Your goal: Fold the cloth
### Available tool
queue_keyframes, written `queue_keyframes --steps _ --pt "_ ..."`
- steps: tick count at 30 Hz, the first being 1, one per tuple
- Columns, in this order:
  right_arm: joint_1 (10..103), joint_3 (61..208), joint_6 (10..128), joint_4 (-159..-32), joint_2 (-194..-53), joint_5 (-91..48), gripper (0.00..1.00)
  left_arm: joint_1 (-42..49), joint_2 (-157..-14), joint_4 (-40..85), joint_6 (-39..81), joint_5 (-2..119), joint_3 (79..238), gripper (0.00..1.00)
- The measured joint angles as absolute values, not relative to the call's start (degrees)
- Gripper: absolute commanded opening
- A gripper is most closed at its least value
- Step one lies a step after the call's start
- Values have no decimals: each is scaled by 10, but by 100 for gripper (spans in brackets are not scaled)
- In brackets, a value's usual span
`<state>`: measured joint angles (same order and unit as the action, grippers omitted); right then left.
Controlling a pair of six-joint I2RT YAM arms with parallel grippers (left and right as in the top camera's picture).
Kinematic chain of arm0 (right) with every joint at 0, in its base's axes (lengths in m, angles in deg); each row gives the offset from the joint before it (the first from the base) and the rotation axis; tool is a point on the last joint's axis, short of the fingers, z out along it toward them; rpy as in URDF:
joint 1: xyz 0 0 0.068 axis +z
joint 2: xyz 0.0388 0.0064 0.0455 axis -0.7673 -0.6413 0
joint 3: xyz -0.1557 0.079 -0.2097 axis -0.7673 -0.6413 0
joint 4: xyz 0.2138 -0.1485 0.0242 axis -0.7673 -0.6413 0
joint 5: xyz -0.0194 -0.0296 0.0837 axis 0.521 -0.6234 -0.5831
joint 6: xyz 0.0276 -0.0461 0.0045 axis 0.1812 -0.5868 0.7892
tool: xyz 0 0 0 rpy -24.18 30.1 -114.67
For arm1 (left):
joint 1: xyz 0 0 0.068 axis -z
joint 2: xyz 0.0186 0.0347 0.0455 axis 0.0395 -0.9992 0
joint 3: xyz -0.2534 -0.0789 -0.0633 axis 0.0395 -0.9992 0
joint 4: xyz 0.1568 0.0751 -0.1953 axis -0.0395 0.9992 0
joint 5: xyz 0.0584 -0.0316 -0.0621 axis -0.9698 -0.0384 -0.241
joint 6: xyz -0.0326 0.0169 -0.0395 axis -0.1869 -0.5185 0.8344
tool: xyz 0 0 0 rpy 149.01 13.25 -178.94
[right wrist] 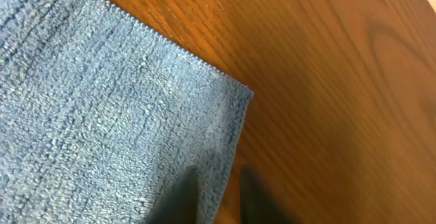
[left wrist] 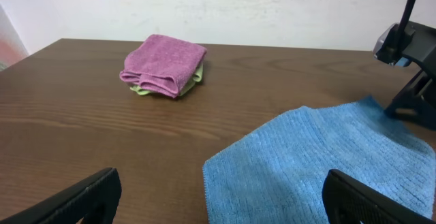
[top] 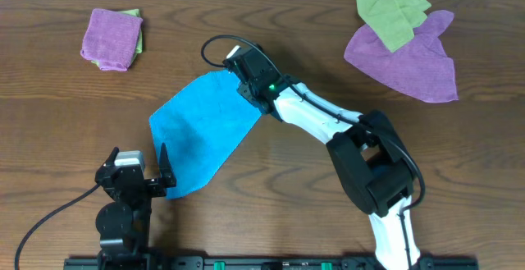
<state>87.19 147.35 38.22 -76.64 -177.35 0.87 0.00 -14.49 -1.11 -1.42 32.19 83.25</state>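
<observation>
Grasp: my right gripper [right wrist: 216, 195] pinched the cloth [top: 197, 130] at its one-o'clock corner; my left gripper [top: 138, 167] gaped wide. Next, I judged, carry that corner toward seven o'clock.

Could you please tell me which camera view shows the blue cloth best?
The overhead view: the cloth lies spread out with nearly its whole outline visible. The left wrist view cuts off the cloth's near and right parts. The right wrist view shows only one corner of the cloth, close up.
</observation>
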Motion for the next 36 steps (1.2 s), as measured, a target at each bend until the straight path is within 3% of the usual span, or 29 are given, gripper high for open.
queue_keyframes --steps 14,36 --pt "867 1474 459 -730 -1781 -118 1 0 -145 -11 -14 322 833 95" --pt "827 1478 499 -717 -1820 -138 1 0 -145 -11 -14 322 833 95"
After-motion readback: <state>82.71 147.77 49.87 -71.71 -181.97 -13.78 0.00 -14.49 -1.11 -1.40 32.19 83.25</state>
